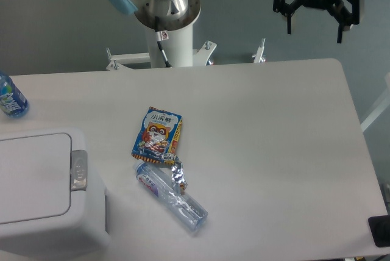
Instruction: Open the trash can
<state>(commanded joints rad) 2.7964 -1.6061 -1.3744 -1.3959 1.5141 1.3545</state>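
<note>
The white boxy trash can (49, 224) stands at the lower left of the table, partly cut off by the frame edge. Its flat rectangular lid (33, 175) lies shut. A small grey push-button (78, 169) sits on its right rim. My gripper (314, 28) hangs at the top right, high above the table's far edge and far from the can. Its black fingers (288, 20) are spread apart and hold nothing.
A colourful snack packet (157, 133) lies mid-table. A crushed clear plastic bottle (172, 197) lies just below it. A blue-labelled bottle (11, 97) sits at the left edge. The arm's base column (170, 26) stands behind the table. A dark object (381, 230) is at the lower right.
</note>
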